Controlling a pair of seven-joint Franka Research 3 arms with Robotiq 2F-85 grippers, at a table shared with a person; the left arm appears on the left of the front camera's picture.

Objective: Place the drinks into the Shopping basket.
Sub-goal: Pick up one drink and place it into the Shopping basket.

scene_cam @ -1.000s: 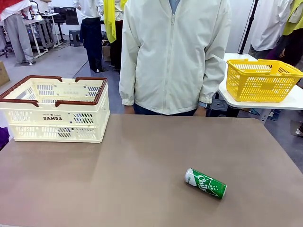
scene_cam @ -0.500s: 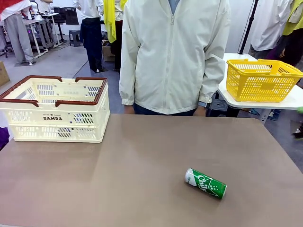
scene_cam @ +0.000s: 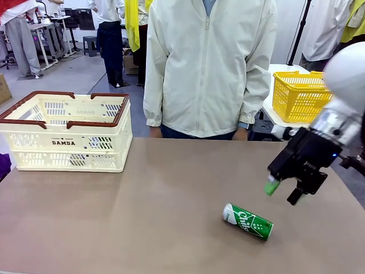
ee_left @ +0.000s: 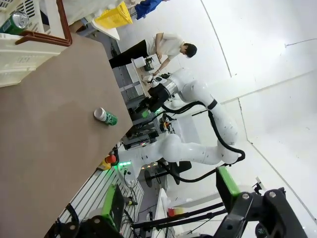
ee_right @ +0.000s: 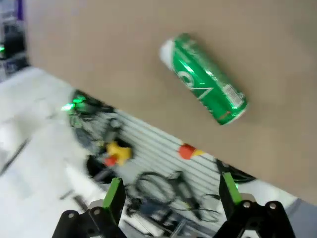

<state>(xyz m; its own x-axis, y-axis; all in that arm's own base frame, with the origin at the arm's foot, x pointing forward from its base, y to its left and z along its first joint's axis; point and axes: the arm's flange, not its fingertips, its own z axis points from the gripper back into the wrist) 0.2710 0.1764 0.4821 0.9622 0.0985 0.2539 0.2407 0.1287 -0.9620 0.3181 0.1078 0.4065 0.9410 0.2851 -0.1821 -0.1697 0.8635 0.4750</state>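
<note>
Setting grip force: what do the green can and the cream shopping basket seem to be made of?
Green can: likely thin metal, with a glossy printed wall and a silvery end. Shopping basket: apparently rigid moulded plastic, with matte cream slotted walls and a brown rim.

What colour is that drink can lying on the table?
The drink can is green with white script lettering; the front view shows it best.

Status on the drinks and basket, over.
Left gripper, right gripper: jaws open, empty. Right hovers near green can, lying on table. Nothing between can and basket.
</note>
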